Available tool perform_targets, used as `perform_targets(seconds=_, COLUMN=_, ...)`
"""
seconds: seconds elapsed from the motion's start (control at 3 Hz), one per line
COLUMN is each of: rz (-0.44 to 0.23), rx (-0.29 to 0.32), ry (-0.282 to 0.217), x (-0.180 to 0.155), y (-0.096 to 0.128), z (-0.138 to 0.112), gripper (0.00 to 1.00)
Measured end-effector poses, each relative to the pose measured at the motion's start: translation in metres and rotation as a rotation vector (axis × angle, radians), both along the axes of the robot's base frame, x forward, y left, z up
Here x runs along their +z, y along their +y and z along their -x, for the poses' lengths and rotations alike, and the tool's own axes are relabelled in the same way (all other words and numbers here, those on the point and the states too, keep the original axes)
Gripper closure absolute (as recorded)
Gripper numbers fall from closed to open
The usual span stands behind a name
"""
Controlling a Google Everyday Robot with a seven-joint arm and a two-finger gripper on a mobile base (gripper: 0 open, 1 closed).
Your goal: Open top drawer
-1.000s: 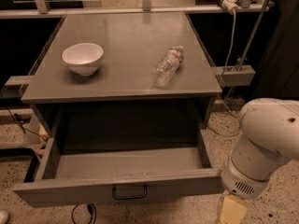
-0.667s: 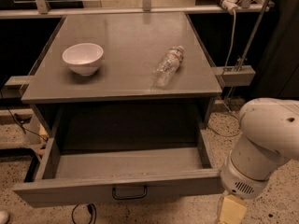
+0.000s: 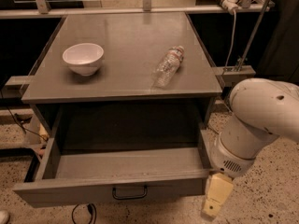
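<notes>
The top drawer [image 3: 117, 190] is a wide grey metal drawer under the grey table top. It stands pulled far out toward me, and its deep grey tray [image 3: 126, 164] shows with nothing in it. A small black loop handle [image 3: 129, 192] sits at the middle of its front. My gripper [image 3: 214, 204] hangs from the white arm [image 3: 261, 115] just off the drawer's right front corner, low near the floor and to the right of the handle. It holds nothing that I can see.
A white bowl [image 3: 83, 58] stands on the grey table top [image 3: 126, 36] at the left. A clear plastic bottle [image 3: 168, 66] lies on its side at the right. Metal rails and cables run behind the table. The floor [image 3: 271, 195] is speckled.
</notes>
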State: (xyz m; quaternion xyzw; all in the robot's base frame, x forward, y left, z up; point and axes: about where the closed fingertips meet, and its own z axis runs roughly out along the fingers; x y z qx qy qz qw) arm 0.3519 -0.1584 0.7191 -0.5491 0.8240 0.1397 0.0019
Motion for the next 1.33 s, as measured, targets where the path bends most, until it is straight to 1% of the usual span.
perform_targets(seconds=0.33, rz=-0.007, rx=0.002, ry=0.048, x=-0.02, y=0.007, z=-0.005, gripper=0.0)
perform_targets(seconds=0.67, rz=-0.008, rx=-0.007, ry=0.126, x=-0.042, y=0.008, z=0.01, gripper=0.0)
perform_targets(seconds=1.0, rz=-0.008, rx=-0.008, ry=0.127, x=-0.038, y=0.008, z=0.01, gripper=0.0)
perform_targets(seconds=1.33, rz=-0.012, rx=-0.023, ry=0.154, x=-0.037, y=0.004, z=0.022, gripper=0.0)
